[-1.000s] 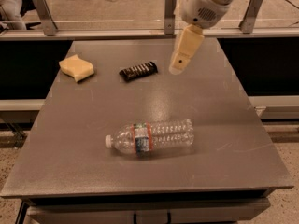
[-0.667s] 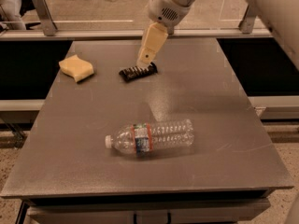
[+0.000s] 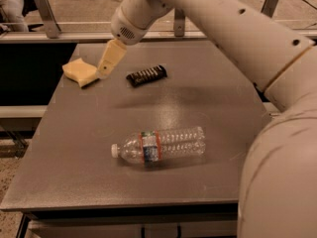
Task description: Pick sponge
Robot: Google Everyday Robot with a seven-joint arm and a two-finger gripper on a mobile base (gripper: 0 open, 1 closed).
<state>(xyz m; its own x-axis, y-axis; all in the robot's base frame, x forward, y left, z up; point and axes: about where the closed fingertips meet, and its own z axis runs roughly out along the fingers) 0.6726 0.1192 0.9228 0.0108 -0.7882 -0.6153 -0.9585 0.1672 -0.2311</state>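
The sponge (image 3: 77,71) lay flat at the far left of the desk (image 3: 213,108). My hand (image 3: 105,69) hung at the sponge's right edge, and its tip overlapped that edge in this view. Whether it touched the foam could not be told. Whether my hand was spread or pressed together could not be told either, since it showed only as one pale wedge.

Just right of my hand, apart from it, lay a dark ribbed bar (image 3: 146,75) with no legible writing. A clear bottle (image 3: 161,145) lay on its side nearer the front of the desk, well apart from the sponge, with its white cap pointing left. Its label band showed red, blue and green, but no word on it could be read.

My arm entered from the right foreground, crossed the upper right, and bent at a rounded wrist above the desk's far edge. From there my hand slanted down and to the left.
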